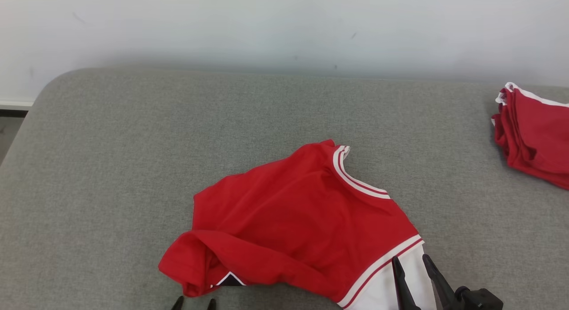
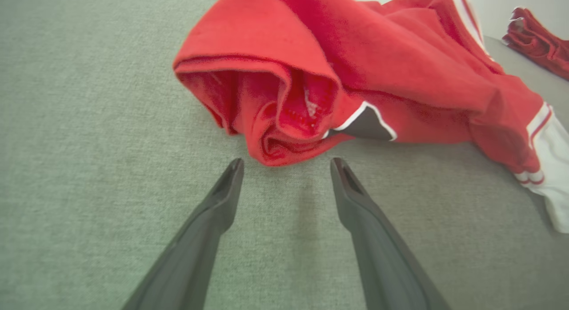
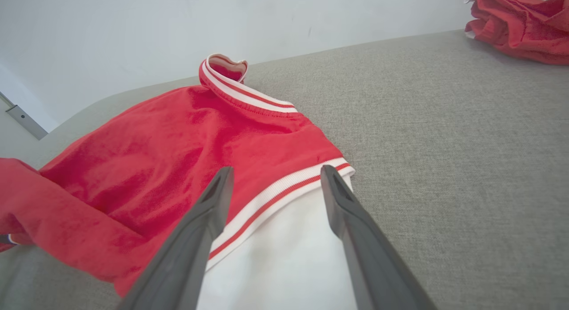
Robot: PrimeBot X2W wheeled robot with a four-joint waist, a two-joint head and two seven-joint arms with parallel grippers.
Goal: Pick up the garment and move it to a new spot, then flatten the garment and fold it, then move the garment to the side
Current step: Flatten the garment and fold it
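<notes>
A red garment with white-and-red striped trim and a white sleeve lies rumpled on the grey cushioned surface, near its front edge. Its lower left corner is rolled over, showing a small black patch. My left gripper stands open just short of that rolled corner, fingertips apart and holding nothing. My right gripper is open above the white sleeve, its fingers spread over the striped band, nothing clamped between them.
A pile of red folded clothes with white trim sits at the surface's right edge. A pale wall runs behind the surface. The rounded left corner drops toward a floor strip.
</notes>
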